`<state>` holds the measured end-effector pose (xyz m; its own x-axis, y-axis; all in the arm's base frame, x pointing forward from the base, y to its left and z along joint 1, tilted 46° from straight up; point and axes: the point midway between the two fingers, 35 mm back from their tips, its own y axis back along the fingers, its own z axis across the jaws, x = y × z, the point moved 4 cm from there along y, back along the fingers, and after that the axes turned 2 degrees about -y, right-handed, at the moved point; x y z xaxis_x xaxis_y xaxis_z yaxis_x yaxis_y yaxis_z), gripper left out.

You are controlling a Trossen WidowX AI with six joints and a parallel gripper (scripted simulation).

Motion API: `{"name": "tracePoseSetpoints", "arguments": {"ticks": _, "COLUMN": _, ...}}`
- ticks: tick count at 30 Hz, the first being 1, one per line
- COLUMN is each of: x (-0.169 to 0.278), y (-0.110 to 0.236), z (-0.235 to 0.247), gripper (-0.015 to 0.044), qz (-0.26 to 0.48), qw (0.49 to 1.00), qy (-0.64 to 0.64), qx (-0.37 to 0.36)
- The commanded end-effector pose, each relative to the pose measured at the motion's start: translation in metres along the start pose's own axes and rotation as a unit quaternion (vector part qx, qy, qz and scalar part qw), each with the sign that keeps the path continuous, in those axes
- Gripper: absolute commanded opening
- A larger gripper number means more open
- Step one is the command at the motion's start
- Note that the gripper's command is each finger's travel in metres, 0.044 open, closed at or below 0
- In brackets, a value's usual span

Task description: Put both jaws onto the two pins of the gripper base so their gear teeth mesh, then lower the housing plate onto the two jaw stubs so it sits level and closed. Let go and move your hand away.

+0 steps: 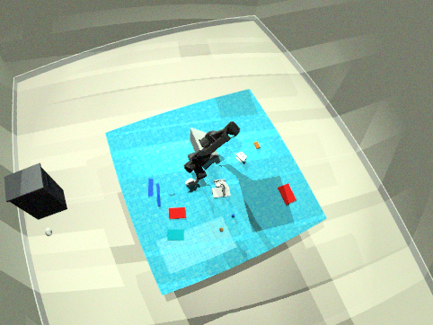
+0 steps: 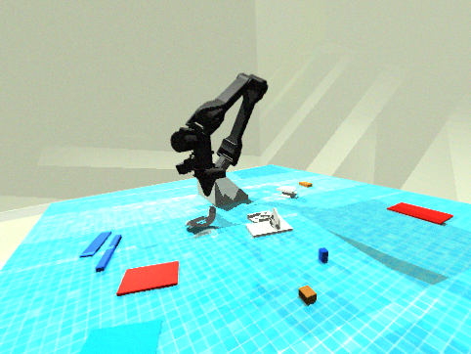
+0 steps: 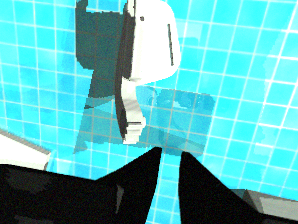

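My gripper (image 1: 192,188) (image 2: 207,196) (image 3: 170,157) is nearly closed, with a narrow gap and nothing between its fingertips. One loose white jaw (image 1: 190,181) (image 2: 201,222) (image 3: 155,45) is below and just ahead of the fingertips, its curved finger end nearest them. The white gripper base (image 1: 217,193) (image 2: 258,231) stands beside it, at the left edge in the wrist view (image 3: 22,152). Another white jaw (image 2: 277,218) stands up at the base; its seating on a pin and any gear mesh cannot be made out. A small white part (image 1: 242,156) (image 2: 286,190), probably the housing plate, lies apart farther back.
Two blue bars (image 1: 150,188) (image 2: 108,252) and a red plate (image 1: 177,213) (image 2: 150,278) lie left of the base. Another red plate (image 1: 287,194) (image 2: 420,213) is far right. Small blue (image 1: 233,215) (image 2: 322,255) and orange (image 1: 221,230) (image 2: 307,294) blocks lie in front.
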<state>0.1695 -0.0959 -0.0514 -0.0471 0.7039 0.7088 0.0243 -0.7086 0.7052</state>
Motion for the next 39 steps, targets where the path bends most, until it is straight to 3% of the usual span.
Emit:
{"name": "tracePoseSetpoints", "arguments": {"ticks": 1, "x": 0.001, "y": -0.001, "z": -0.004, "gripper": 0.0000, "qz": -0.002, "qw": 1.000, "qy": 0.012, "qx": 0.003}}
{"name": "tracePoseSetpoints", "arguments": {"ticks": 12, "x": 0.000, "y": -0.002, "z": -0.003, "gripper": 0.0000, "qz": -0.002, "qw": 1.000, "qy": 0.012, "qx": 0.003}}
{"name": "tracePoseSetpoints", "arguments": {"ticks": 39, "x": 0.000, "y": -0.046, "z": -0.003, "gripper": 0.0000, "qz": -0.002, "qw": 1.000, "qy": 0.012, "qx": 0.002}}
